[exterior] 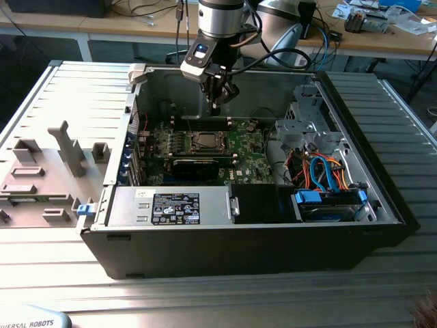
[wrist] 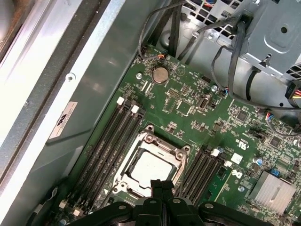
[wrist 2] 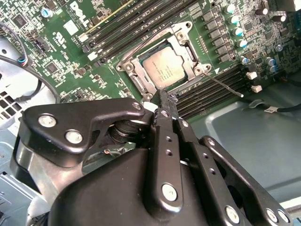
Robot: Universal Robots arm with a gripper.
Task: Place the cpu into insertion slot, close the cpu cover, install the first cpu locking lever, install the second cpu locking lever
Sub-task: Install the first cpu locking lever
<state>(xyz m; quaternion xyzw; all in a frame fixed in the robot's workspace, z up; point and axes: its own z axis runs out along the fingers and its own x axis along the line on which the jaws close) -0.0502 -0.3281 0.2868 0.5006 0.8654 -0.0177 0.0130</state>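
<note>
The cpu lies silver side up in the insertion slot in the middle of the green motherboard. The cpu cover lies flat around it as a metal frame. One thin locking lever sticks out from a socket corner across the memory slots. Another lever runs along the opposite side. My gripper hangs above the socket's edge, fingers shut together with nothing between them. The exterior view shows the gripper above the cpu. The first wrist view shows the gripper over the cpu and cover.
The motherboard sits inside an open computer case. Memory slots flank the socket on both sides. A long black card lies in front of the socket. A drive cage with bundled cables stands on the exterior view's right, a power supply in front.
</note>
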